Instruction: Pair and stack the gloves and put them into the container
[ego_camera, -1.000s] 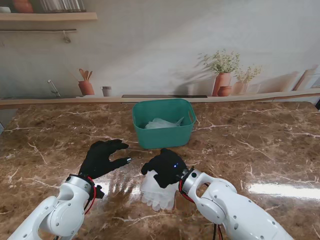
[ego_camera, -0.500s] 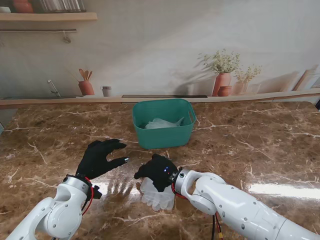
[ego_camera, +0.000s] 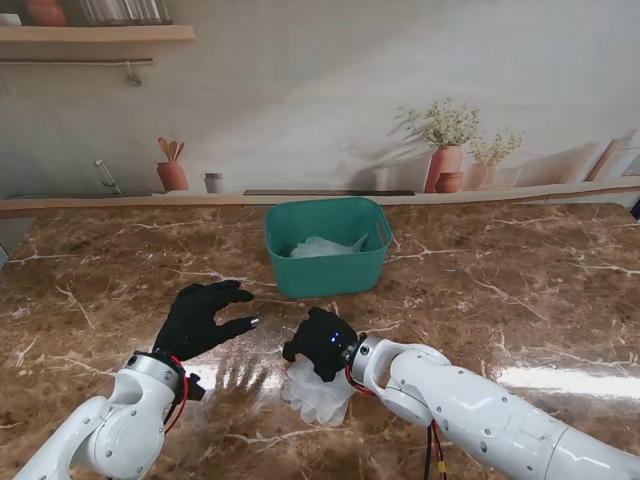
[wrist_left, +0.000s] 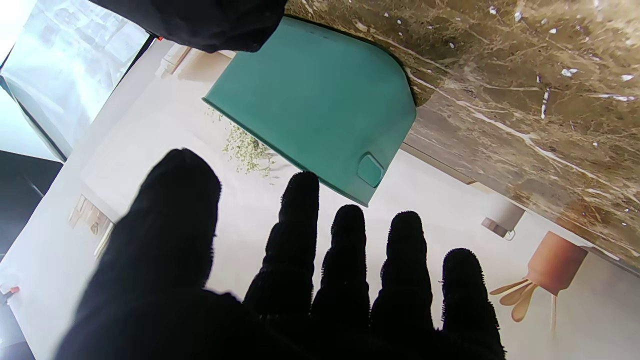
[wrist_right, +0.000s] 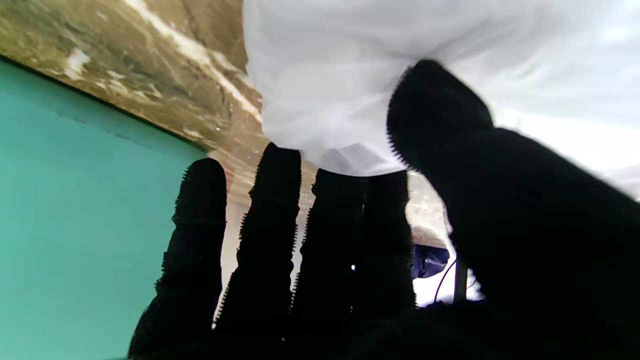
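Stand view: right hand (ego_camera: 320, 343) fingers clutching white gloves (ego_camera: 318, 392), left hand (ego_camera: 203, 318) fingers spread.

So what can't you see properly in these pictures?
- How many white gloves lie in the stack: stand view, the right hand covers the part farthest from me.
- Whether that hand really grips them: right wrist view, the thumb touches the fabric, but the fingers hide the rest.
- What exactly lies in the green container: stand view, its front wall hides most; only something pale shows.
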